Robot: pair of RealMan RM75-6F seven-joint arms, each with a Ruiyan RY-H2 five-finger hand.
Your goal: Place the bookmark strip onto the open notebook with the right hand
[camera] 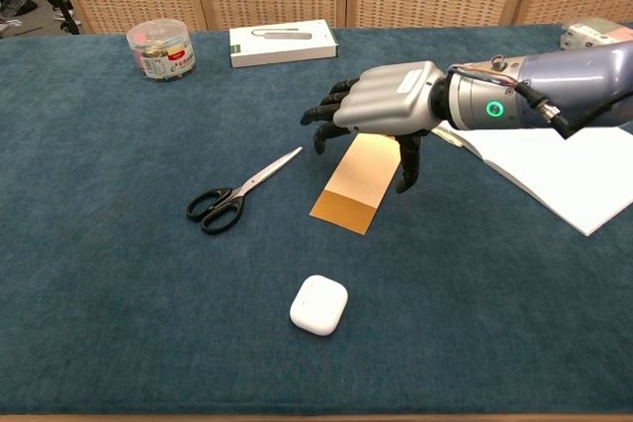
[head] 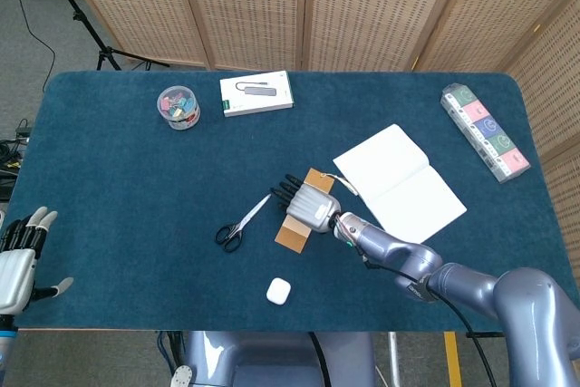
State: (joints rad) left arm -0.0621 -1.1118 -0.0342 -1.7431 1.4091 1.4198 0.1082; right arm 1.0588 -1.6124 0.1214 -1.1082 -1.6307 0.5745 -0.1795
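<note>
Here the right hand (camera: 381, 111) hovers palm-down over the far half of the bookmark (camera: 351, 188), fingers (camera: 321, 116) spread apart and holding nothing; the thumb points down beside the strip's right edge. The bookmark, an orange and pale yellow strip, lies flat on the blue counter (head: 136, 178), its near end uncovered. The head view places it just left of the notebook (head: 399, 183), which lies open with blank white pages; the two are near, and whether they touch is hidden by the hand.

Scissors (camera: 237, 193) lie to the left of the bookmark, blades toward it, apart from it. A white earbud case (camera: 318, 304) sits nearer the front edge. A white box (head: 256, 93) and a clear tub of clips (head: 178, 107) stand at the far side; a long tray (head: 484, 132) of coloured blocks lies at the right.

The left hand (head: 20, 256) hangs off the counter's left front corner, fingers apart, empty.
</note>
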